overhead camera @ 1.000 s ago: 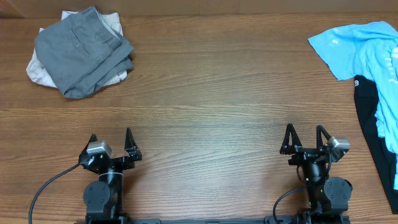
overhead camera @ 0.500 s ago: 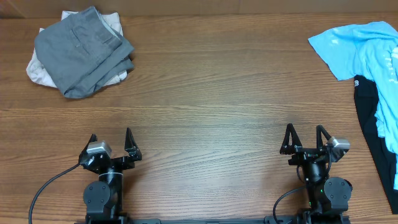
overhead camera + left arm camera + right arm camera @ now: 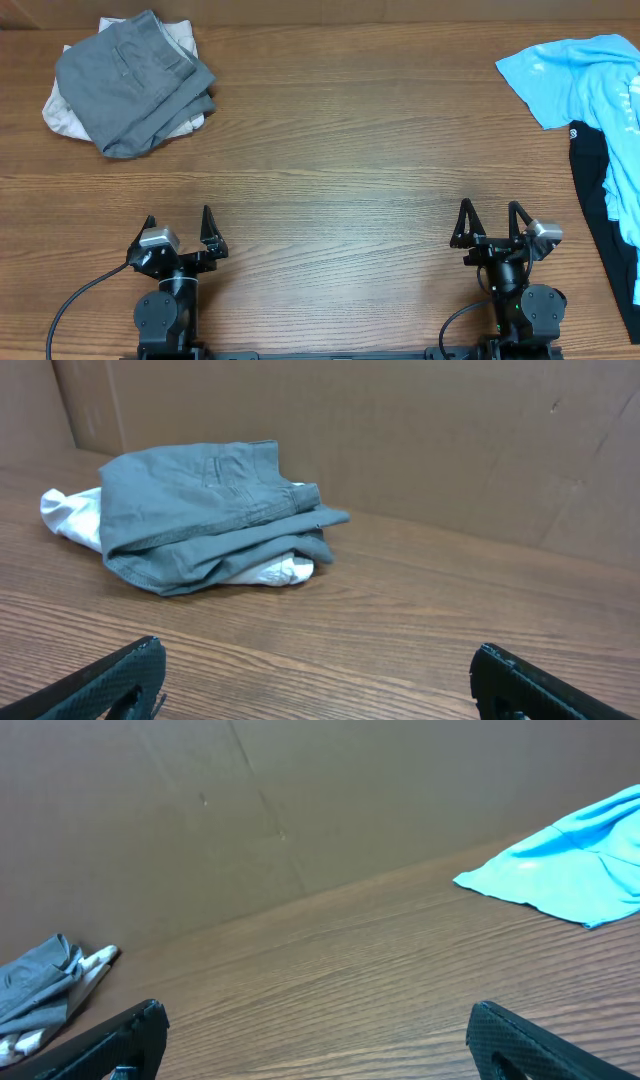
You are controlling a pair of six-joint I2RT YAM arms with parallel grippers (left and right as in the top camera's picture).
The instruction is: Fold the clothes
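While left fingers (image 3: 208, 230) and right fingers (image 3: 463, 228) gape, the T-shirt (image 3: 585, 80) lies crumpled.

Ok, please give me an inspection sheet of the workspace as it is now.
Surface: wooden table, no spills seen.
Job's things: folded grey trousers on an off-white garment, far left; light blue T-shirt, unfolded, partly over a black garment, right edge.
Clutter: nothing seen.
Hands: left hand and right hand open, empty, at the near edge.
Cables: black cable loops beside the left arm.
Surroundings: brown cardboard wall behind the table.
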